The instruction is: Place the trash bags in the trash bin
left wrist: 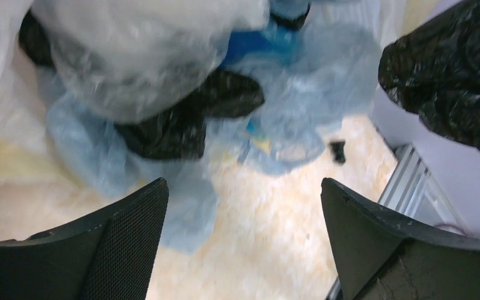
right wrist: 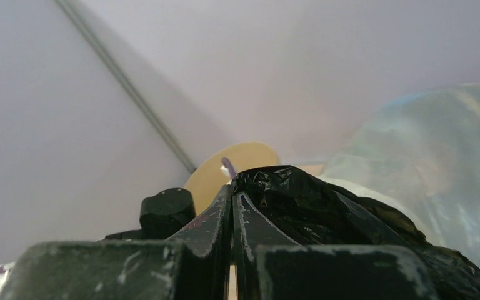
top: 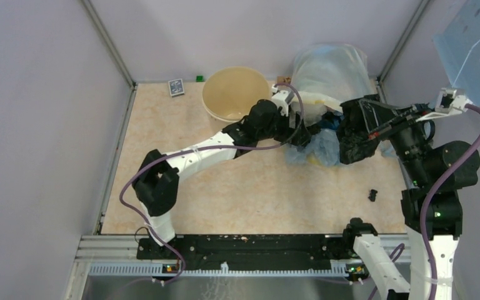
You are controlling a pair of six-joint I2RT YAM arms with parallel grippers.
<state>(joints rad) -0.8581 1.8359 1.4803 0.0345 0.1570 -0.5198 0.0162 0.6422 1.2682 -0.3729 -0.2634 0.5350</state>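
Trash bin [top: 235, 94] lies toward the frame's upper left from the right hand [right wrist: 232, 212], which is clamped on a black bag [right wrist: 325, 203]; the left hand [left wrist: 244, 187], spread and empty, is nearer.

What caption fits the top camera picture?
Right jaws pinch a black bag; open left jaws hang over loose bags near the bin.

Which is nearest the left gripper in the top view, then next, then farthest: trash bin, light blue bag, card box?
1. light blue bag, right by the left gripper, at centre.
2. trash bin, back and left of it.
3. card box, far back-left corner.
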